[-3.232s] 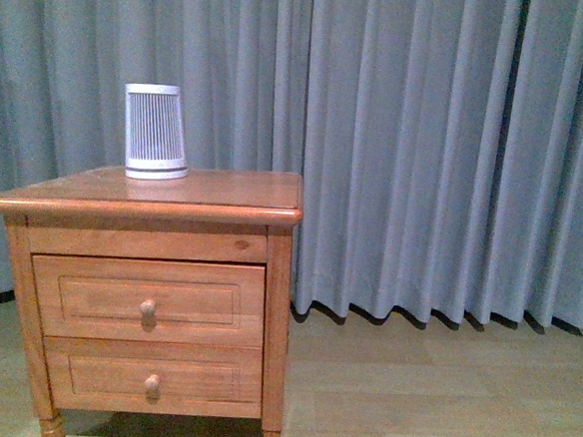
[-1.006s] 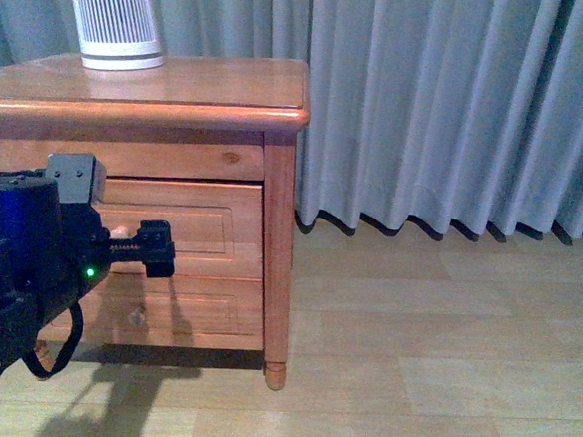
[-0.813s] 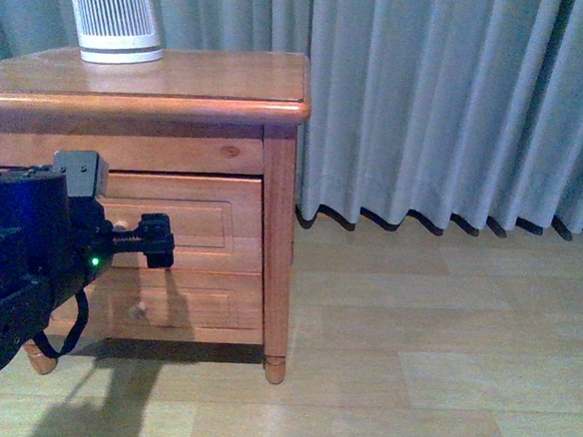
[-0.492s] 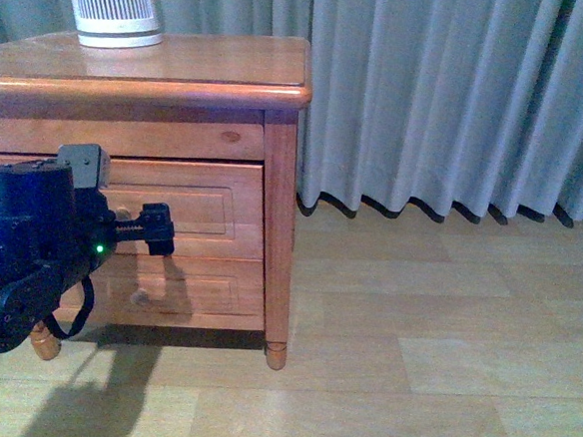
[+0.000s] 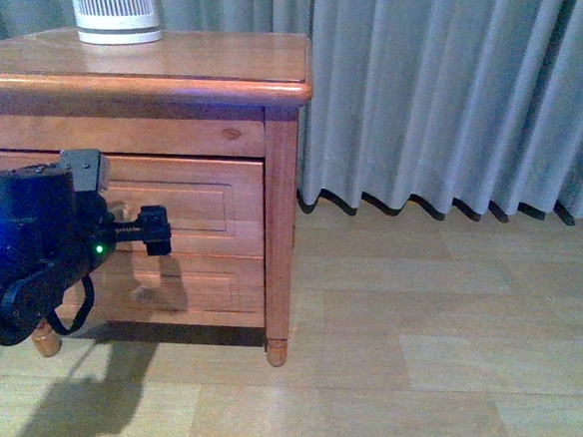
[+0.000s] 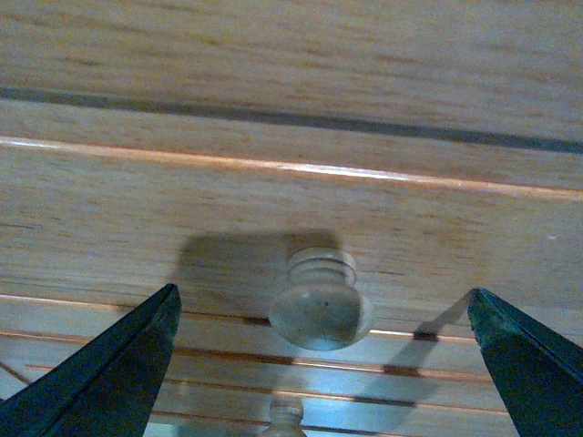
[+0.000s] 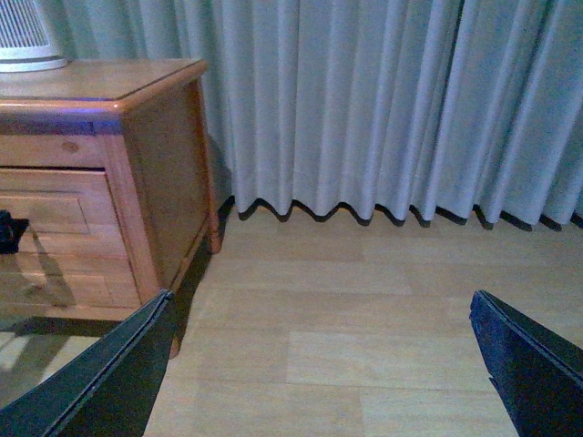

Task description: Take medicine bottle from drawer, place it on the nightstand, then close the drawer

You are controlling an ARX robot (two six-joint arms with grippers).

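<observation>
Over the last few seconds I have closed in on the desk (image 5: 182, 66), and my left arm, which was out of the front view at first, has come up in front of the drawer (image 5: 203, 197). In the last half second the arm has eased a touch lower, so my left tool (image 5: 156, 231) now sits level with the drawer's knob (image 6: 321, 314). In the left wrist view the knob stands between the two fingers, which are spread wide and touch nothing. I judge that I am lined up to grip but have not yet done so.

The drawer front looks flush with the frame, so I take it as not yet opened. The medicine bottle shows in no view. I judge it lies inside the shut drawer, so I cannot tell which way it points or how its long axis runs.

The drawer's long side runs level across the desk front, and its panel faces me. The knob's stem points straight out from the panel toward my tool, so the pull should follow that line, back toward me. The lower drawer's knob (image 5: 141, 293) is just below and must be left alone.

My right tool (image 7: 319, 364) hangs wide and empty over the floor, well apart from the desk. The white ribbed canister (image 5: 112, 1) stands at the back of the desk top.
</observation>
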